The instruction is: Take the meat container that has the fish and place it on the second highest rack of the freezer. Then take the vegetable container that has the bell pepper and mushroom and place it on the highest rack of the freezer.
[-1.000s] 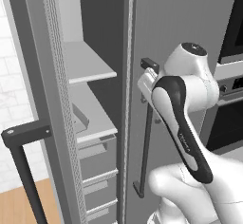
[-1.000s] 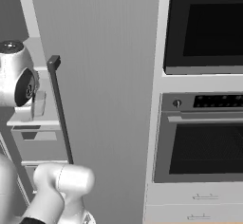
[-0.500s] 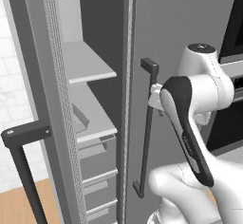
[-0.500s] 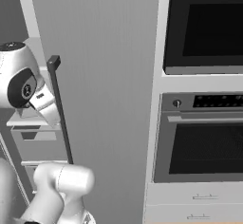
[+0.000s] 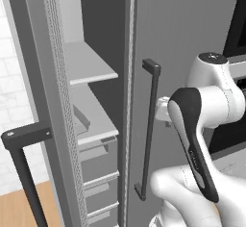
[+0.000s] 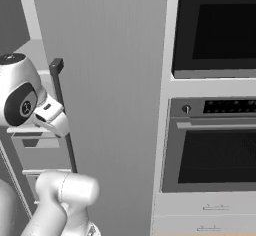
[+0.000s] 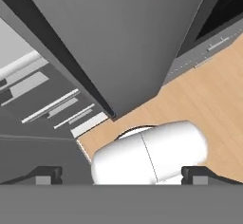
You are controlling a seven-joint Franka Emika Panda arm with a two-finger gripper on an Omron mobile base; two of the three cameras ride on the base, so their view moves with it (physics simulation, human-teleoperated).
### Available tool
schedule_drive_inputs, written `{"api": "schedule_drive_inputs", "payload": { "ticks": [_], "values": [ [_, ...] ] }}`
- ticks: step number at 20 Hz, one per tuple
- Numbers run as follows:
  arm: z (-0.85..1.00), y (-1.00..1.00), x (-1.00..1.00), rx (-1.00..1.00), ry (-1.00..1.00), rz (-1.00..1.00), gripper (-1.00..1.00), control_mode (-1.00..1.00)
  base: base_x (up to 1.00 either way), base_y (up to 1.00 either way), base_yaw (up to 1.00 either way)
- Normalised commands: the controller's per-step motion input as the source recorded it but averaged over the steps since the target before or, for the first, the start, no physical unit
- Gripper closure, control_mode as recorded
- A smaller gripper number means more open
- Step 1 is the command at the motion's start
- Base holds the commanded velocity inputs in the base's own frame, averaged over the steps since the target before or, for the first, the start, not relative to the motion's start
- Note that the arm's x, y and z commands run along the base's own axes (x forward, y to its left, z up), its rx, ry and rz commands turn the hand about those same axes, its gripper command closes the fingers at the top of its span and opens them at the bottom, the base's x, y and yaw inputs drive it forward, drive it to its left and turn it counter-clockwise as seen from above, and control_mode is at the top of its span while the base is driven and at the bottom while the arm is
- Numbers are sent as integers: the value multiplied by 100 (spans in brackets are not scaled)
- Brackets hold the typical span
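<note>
gripper (image 7: 121,175): we saw jaws fully spread, holding nothing.
freezer (image 5: 91,106): door open; we judged shelves rigid.

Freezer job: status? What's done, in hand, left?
Done: the freezer left door stands open, a container on the second shelf. In hand: nothing; the gripper is open, beside the closed door's handle. Left: the vegetable container; the highest rack isn't loaded.
</note>
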Motion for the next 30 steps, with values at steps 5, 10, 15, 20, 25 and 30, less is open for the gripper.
{"api": "schedule_drive_inputs", "payload": {
  "ticks": [5, 10, 15, 20, 25, 30],
  "values": [
    [0, 0, -22, 0, -2, 5, -100, 100, -16, 0, 0],
    [0, 0, 0, 0, 0, 0, -100, 100, -57, -47, -1],
    [0, 0, 0, 0, 0, 0, -100, 100, 18, -100, 0],
    [0, 0, 0, 0, 0, 0, -100, 100, 39, -100, 3],
    [0, 0, 0, 0, 0, 0, -100, 100, 32, -100, 5],
    [0, 0, 0, 0, 0, 0, -100, 100, 50, -100, 3]
  ]
}}
